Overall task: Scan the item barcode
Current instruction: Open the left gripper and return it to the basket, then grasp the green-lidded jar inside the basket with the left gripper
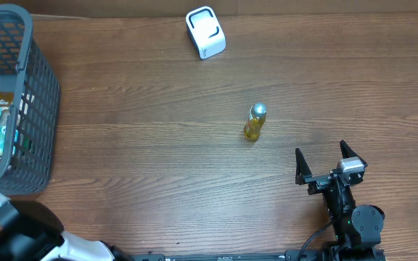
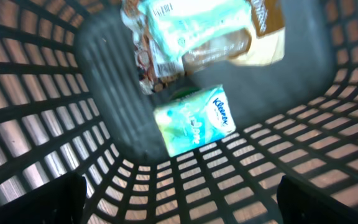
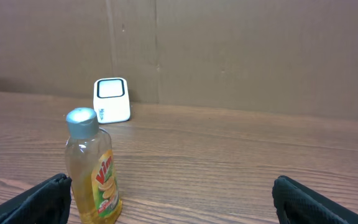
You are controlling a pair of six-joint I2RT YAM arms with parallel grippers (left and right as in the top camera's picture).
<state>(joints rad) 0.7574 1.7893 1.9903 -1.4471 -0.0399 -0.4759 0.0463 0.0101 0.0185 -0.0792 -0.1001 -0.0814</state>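
1. The bottle [image 1: 255, 122] stands upright on the table [image 1: 158, 159], with its long axis vertical.
2. It lies near the right gripper [image 1: 320, 148], at about 10 o'clock from it. That gripper's jaws are wide apart and empty.
3. The left gripper [image 2: 179, 202], also spread and empty, hangs over the basket [image 1: 38, 87], far off at 9 o'clock, so the right arm is nearer.

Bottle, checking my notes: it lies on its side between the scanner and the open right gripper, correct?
No. The bottle stands upright, cap up, as the right wrist view shows. It is indeed between the scanner and the open right gripper.
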